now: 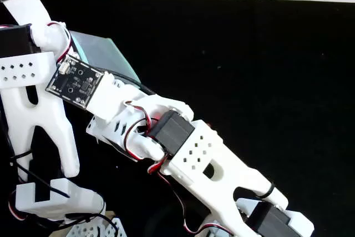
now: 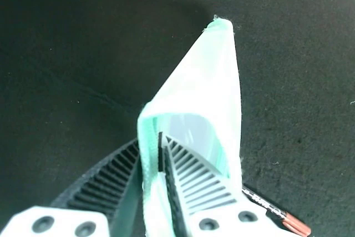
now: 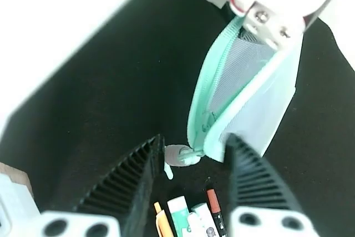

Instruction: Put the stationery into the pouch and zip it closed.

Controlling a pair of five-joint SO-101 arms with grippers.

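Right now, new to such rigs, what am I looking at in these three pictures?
Two white robot arms stand at a black table. One picture looks down from a fixed camera; the other two come from a camera on each arm's wrist. The left gripper is shut on the edge of a translucent green zip pouch, holding its mouth open. The right gripper is open, close to the pouch's zipper pull. A few pens lie on the table by it.
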